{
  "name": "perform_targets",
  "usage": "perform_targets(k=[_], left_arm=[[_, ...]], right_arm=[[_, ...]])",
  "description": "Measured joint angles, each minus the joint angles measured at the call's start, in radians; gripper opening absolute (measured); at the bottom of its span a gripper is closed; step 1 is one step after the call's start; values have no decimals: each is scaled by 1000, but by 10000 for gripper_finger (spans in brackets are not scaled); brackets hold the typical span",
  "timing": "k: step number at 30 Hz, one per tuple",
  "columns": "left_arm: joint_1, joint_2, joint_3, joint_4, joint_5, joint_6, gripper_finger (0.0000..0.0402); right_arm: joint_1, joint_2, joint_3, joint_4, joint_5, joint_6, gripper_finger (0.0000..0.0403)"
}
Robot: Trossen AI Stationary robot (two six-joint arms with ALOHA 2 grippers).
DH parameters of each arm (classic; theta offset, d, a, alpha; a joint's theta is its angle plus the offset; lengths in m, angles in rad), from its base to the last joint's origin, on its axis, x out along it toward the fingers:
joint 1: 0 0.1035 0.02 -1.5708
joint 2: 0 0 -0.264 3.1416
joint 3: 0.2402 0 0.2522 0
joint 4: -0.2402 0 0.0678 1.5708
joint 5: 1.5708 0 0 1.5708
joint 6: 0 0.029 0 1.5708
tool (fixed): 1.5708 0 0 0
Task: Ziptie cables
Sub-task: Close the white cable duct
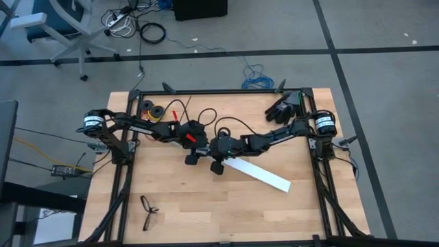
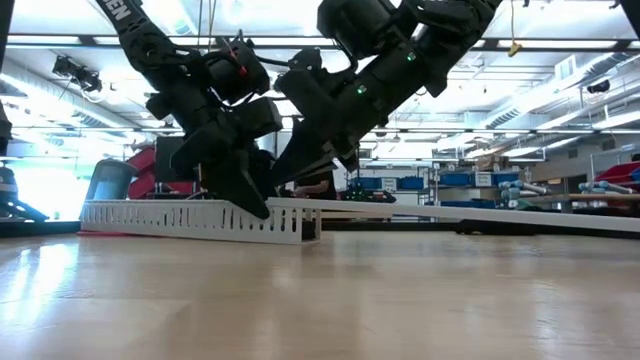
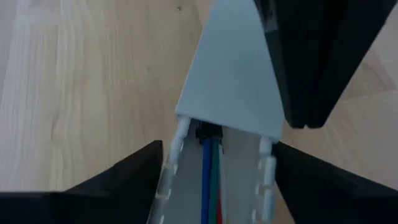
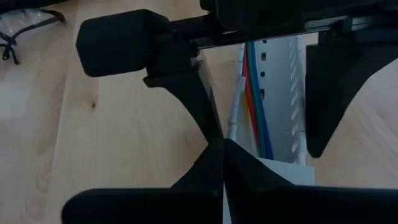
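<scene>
The cables [image 4: 255,93], blue, red, green and yellow wires, lay lengthwise inside a white slotted rail [image 4: 280,81], their long axis following the channel. In the left wrist view the blue wire and a small black connector [image 3: 208,132] showed at the point where a flat white cover [image 3: 233,68] ended over the channel. From above, the cover [image 1: 259,173] ran diagonally from the middle of the table toward its front right. In the low view the slotted rail [image 2: 190,218] lay flat on the wood, with the cover slanting off its end to the right.

The left gripper [image 1: 192,156] stood over the rail near the table's centre with its fingers [image 3: 112,180] spread to either side of the channel, released and grasping nothing. The right gripper [image 1: 217,165] was just beside it with its fingers pressed together at the near end of the cover; I could not tell whether it pinched the cover's edge.

The table [image 1: 178,206] was light wood in a black frame. A pair of glasses [image 1: 149,209] lay near its front left, and black spools [image 1: 154,110] with red and yellow wire at the back left. Beyond lay grey floor, an office chair [image 1: 62,27] and loose cords; the low view showed a bright workshop with shelving.
</scene>
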Motion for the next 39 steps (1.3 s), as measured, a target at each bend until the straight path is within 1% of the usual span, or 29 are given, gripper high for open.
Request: perform_targets(k=[4,8,14,18,20,23,26,31,34,39], left_arm=[[0,-8,-1,-16,-10,0,340],[8,-35,-1,-53,-11,0,355],[25,-83,-1,-109,-11,17,355],[36,-84,-23,-113,-9,27,353],[46,-84,-56,-87,-9,27,353],[57,-88,-97,-33,-9,20,353],[58,-88,-115,10,-5,17,353],[58,-88,-120,76,54,13,353],[58,-87,-120,89,66,15,352],[58,-86,-120,57,61,17,352]], right_arm=[[1,0,0,-1,0,0,0],[1,0,0,0,-2,1,0],[8,-10,0,-33,12,24,0],[42,-69,0,-132,150,30,0],[62,-101,0,-173,187,34,0],[85,-134,0,-216,189,42,0],[100,-135,0,-228,188,53,0],[102,-132,-8,-229,192,80,0],[102,-132,-16,-234,212,83,0],[96,-132,-41,-233,212,145,0]])
